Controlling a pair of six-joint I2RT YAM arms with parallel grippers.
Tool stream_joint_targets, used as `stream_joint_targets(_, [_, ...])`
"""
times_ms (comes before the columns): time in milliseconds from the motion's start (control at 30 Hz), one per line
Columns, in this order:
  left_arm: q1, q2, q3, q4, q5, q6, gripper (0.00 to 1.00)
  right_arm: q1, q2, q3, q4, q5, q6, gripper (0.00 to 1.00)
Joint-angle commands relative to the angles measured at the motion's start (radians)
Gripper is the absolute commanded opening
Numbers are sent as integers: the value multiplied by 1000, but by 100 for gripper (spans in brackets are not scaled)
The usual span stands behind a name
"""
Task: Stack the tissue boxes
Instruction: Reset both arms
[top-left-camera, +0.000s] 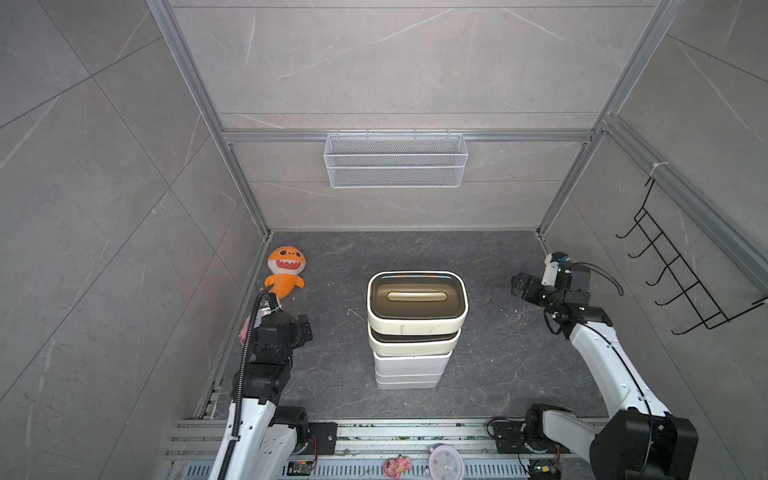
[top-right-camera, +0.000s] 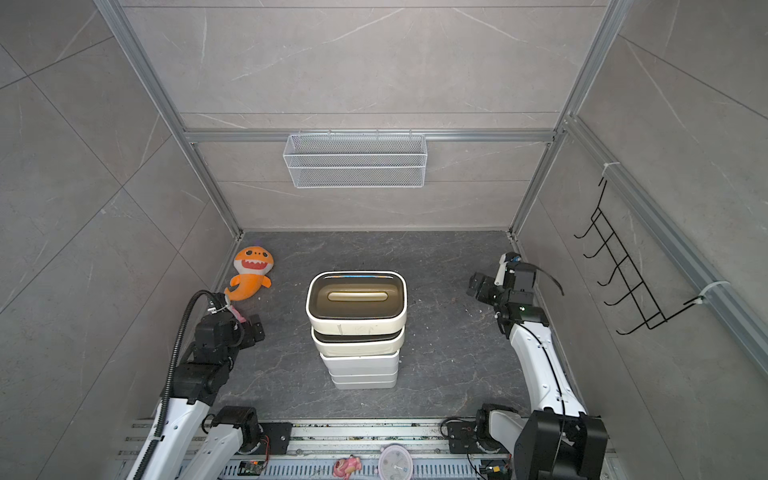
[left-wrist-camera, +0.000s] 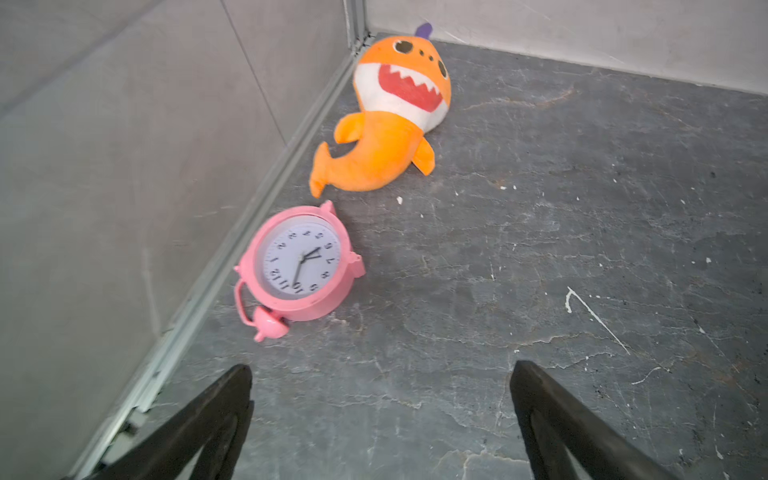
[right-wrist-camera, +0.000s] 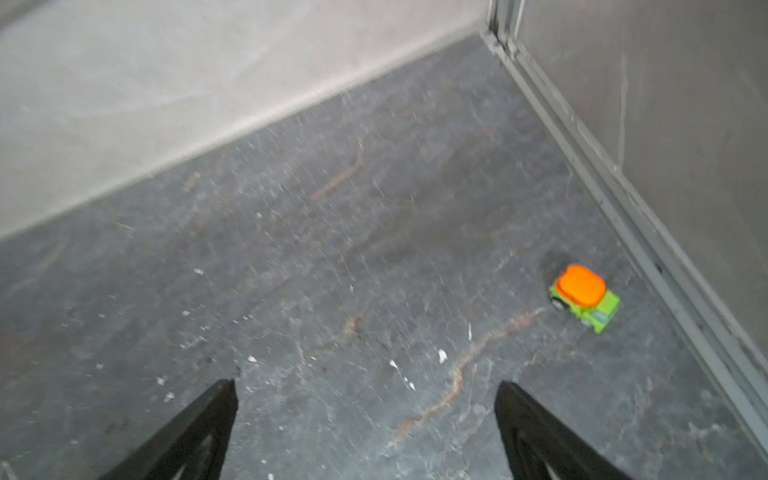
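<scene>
Your left end effector (left-wrist-camera: 380, 374) and right end effector (right-wrist-camera: 365, 386) both gape fully and grip nothing, one at each side of the counter (top-left-camera: 498, 374). Between them the tissue boxes (top-left-camera: 415, 340) stand in one column, with a cream box (top-left-camera: 417, 297) on top. I see no loose box, so stacking looks finished; just keep clear

left tool (left-wrist-camera: 382, 368) and right tool (right-wrist-camera: 366, 384) wide open, empty, well apart, each angled downward
</scene>
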Motion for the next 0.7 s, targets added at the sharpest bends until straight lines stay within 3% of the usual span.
stream_joint_targets(0, [3, 46, -128, 353, 4, -11, 100, -1, 27, -138, 330, 25, -59, 99])
stream_joint_targets(167, [2, 157, -242, 625, -12, 49, 100, 0, 187, -204, 552, 28, -48, 100])
stream_joint_targets(267, [2, 257, -338, 890, -2, 119, 100, 25, 286, -275, 792, 74, -38, 100])
stream_joint_targets(300, [2, 278, -330, 893, 10, 140, 100, 33, 309, -286, 832, 59, -39, 100])
stream_joint_targets(367, [1, 314, -351, 995, 64, 208, 100, 93, 324, -252, 784, 106, -89, 100])
stream_joint_targets(500, [1, 413, -371, 1177, 64, 263, 100, 227, 333, -293, 879, 197, -211, 100])
stream_joint_targets(600, [1, 510, -326, 1205, 104, 275, 100, 236, 324, -393, 1059, 195, -219, 100])
stream_joint_targets(667, [0, 585, -305, 1268, 129, 274, 100, 238, 324, -379, 1023, 201, -215, 100])
